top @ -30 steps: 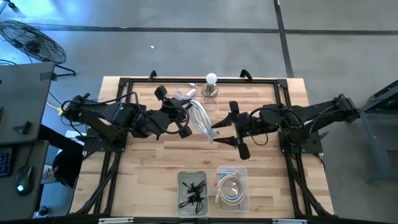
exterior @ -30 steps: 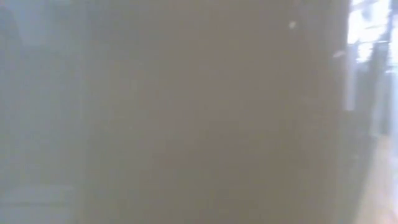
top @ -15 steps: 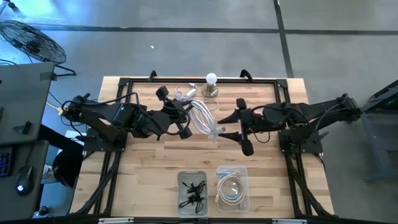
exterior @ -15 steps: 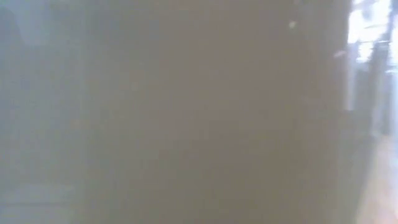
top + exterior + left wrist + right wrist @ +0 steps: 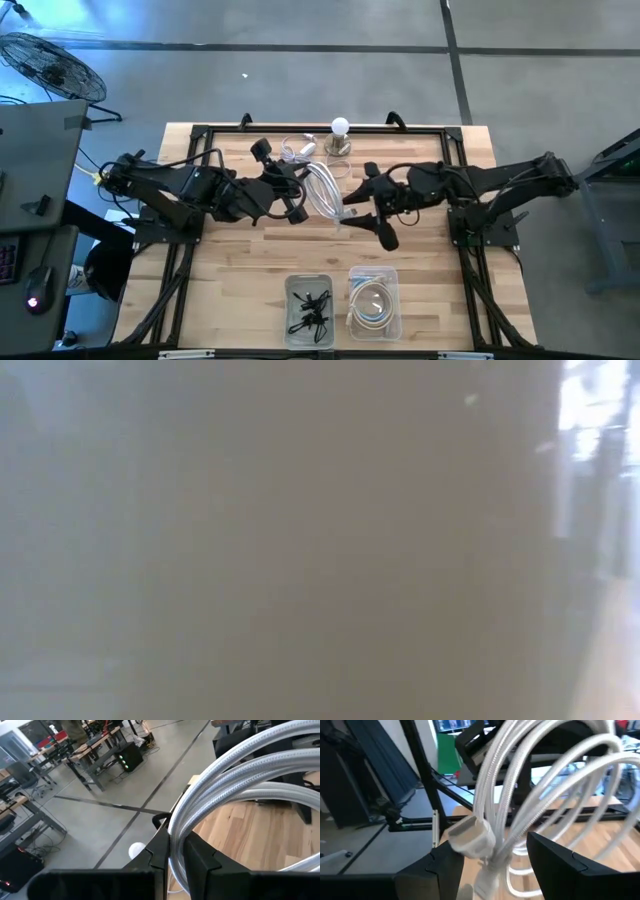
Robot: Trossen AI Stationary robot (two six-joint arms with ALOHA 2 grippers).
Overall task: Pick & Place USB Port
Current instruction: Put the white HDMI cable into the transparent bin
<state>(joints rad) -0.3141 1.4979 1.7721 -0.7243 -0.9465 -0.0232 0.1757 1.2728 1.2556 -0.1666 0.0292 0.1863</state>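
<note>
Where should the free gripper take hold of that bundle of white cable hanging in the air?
Probably at the plug end hanging under the white cable coil. The left gripper is shut on the loops, and the open right gripper, coming from the right, has its fingers either side of that stiffer, blocky plug.

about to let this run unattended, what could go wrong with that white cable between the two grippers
1. The left gripper is shut on the white cable, while the right gripper stands open around its loops and plug; closing might catch several strands or miss the plug.
2. The loops hang loose near the lamp and could snag it.
3. The low view is blocked, so height cannot be checked.
</note>
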